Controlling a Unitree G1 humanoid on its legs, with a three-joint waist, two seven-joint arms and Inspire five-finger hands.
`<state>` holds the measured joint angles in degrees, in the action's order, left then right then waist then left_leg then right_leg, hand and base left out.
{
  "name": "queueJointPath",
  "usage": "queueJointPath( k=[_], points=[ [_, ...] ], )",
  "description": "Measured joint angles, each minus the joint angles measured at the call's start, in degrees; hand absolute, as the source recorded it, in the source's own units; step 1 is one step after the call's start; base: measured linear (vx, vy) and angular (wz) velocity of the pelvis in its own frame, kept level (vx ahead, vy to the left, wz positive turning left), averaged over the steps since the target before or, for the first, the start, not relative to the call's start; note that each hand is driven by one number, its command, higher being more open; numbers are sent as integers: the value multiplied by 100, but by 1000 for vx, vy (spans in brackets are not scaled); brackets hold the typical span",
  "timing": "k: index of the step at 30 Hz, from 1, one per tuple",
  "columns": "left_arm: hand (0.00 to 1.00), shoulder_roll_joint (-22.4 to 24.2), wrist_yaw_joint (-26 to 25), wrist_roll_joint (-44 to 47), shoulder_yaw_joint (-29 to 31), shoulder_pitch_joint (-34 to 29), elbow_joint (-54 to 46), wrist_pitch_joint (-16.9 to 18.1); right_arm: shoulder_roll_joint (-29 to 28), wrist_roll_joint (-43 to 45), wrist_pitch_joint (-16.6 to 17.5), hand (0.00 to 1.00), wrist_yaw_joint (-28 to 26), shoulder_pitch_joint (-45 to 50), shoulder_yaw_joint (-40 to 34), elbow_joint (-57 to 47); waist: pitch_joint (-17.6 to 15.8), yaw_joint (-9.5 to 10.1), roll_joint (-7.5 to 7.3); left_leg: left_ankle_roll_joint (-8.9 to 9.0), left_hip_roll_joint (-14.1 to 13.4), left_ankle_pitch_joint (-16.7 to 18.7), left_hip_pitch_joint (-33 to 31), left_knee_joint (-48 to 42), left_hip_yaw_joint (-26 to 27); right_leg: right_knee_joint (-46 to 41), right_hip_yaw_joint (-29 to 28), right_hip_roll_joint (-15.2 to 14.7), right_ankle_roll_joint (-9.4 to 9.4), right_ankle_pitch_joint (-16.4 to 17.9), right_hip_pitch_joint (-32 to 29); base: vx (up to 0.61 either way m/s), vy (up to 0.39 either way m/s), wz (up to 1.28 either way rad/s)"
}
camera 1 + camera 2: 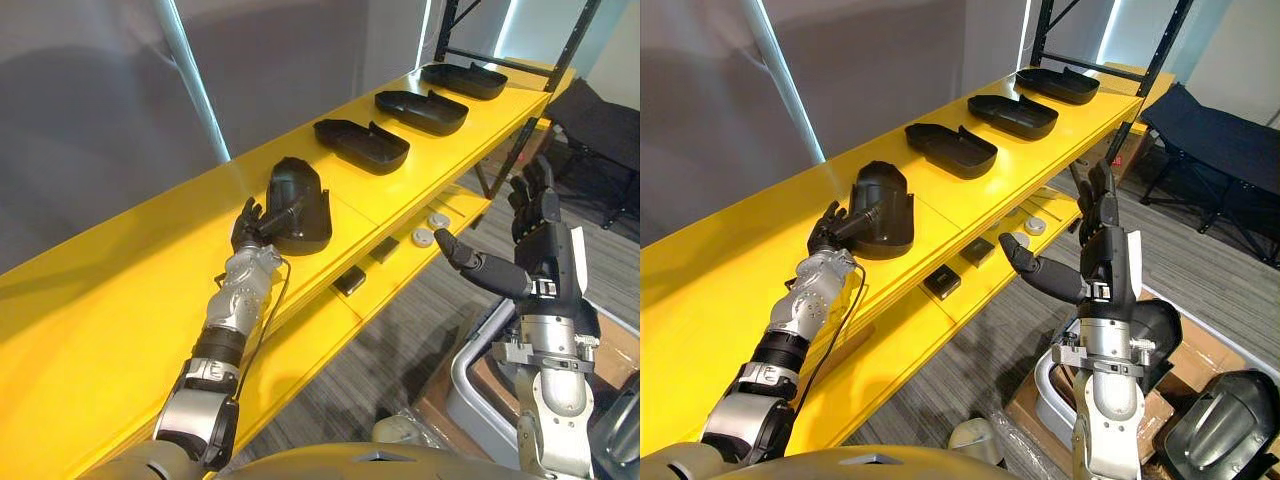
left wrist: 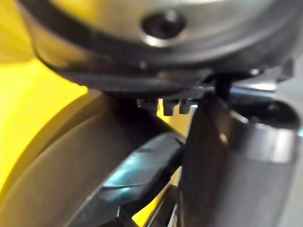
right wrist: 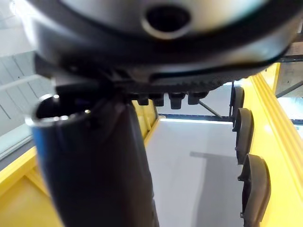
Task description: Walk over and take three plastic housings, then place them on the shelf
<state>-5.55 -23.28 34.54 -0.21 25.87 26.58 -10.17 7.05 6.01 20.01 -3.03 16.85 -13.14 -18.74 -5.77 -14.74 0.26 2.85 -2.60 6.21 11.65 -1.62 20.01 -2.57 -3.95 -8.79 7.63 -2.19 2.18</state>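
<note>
Releasing the near housing [image 1: 300,195] beside its near edge with the left hand [image 1: 248,228], dome up, tilted on the yellow shelf [image 1: 100,300]. Best eased down flat, in line with the row. Nothing held in the right hand [image 1: 535,225], raised near right, fingers spread wide. Farther along, set apart in a row: three more housings [image 1: 362,146]. On the lower ledge [image 1: 300,340], black blocks [image 1: 349,282] and white discs [image 1: 423,237]. Grey carpet [image 1: 400,350] below, dark cot [image 1: 600,130] far right.
</note>
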Motion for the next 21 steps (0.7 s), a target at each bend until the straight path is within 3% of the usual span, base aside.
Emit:
queueJointPath(
  k=[8, 17, 21],
  points=[
    [100, 2, -647, -1577, 59, 180, 172, -9, 0, 193, 0, 100, 76, -79, 42, 1, -18, -45, -2, 7, 2, -111, 3, 155, -59, 69, 75, 9, 10, -26, 4, -10, -26, 5],
    [100, -335, -1246, -3089, 321, 572, 224, -151, -1, 365, 108, 100, 461, -150, 375, 109, -189, -52, 16, 14, -3, -150, -51, 185, -179, 73, 225, 3, -4, -18, 3, 1, -28, 8],
    [100, -593, -1402, -3311, 327, 823, 11, -86, -2, 457, 204, 100, 486, -151, 490, 126, -205, -2, 42, 13, 5, -150, -106, 168, -298, 73, 306, -16, -21, -8, 3, 1, -27, 11]
  ],
)
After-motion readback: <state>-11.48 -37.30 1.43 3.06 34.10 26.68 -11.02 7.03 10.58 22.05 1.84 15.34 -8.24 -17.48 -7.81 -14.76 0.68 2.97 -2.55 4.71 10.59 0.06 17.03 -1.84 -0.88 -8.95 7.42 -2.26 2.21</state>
